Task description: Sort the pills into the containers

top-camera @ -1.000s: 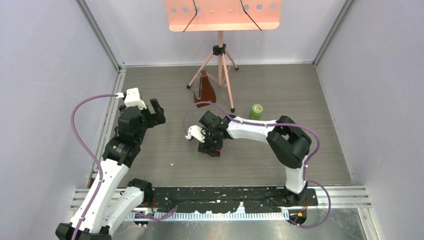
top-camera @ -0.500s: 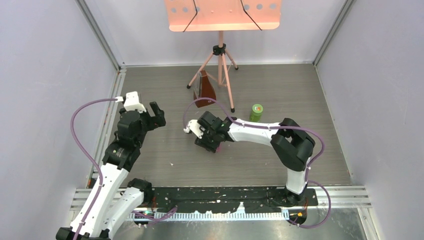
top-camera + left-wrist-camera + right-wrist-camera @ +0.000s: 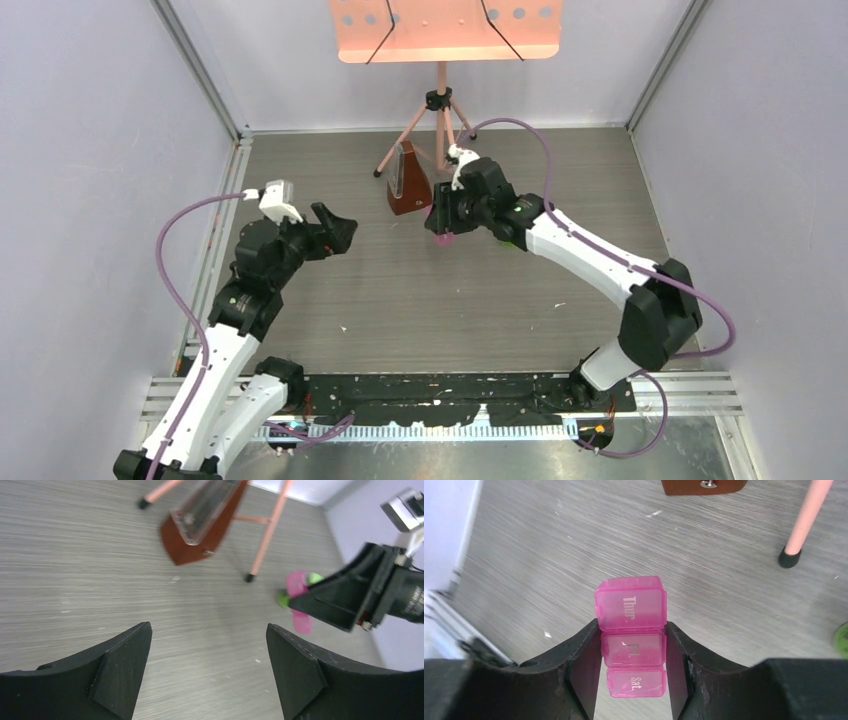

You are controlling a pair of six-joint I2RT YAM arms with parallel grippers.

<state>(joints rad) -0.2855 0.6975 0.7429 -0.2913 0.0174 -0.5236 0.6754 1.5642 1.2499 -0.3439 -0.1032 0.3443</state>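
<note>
My right gripper (image 3: 632, 630) is shut on the containers (image 3: 631, 611), a translucent pink pill box marked Thur, Fri and Sat. Its lids are closed and it is held above the floor, gripped at the Fri compartment. From the top view, the right gripper (image 3: 447, 214) hangs near the tripod's foot with the pink box (image 3: 441, 238) below it. My left gripper (image 3: 335, 228) is open and empty, off to the left and pointing toward the box (image 3: 299, 584). Nothing lies between its jaws (image 3: 208, 630). No pills show in any view.
A brown metronome (image 3: 408, 186) stands just left of a pink tripod stand (image 3: 441, 130) carrying an orange board. A green bottle (image 3: 842, 639) sits behind the right arm, mostly hidden. White specks (image 3: 558, 306) dot the grey wood-grain floor. Walls close in left, right and back.
The right gripper closed on the pink box at mid-table, then lifted it and carried it back and right toward the tripod. The left gripper shifted slightly right.
</note>
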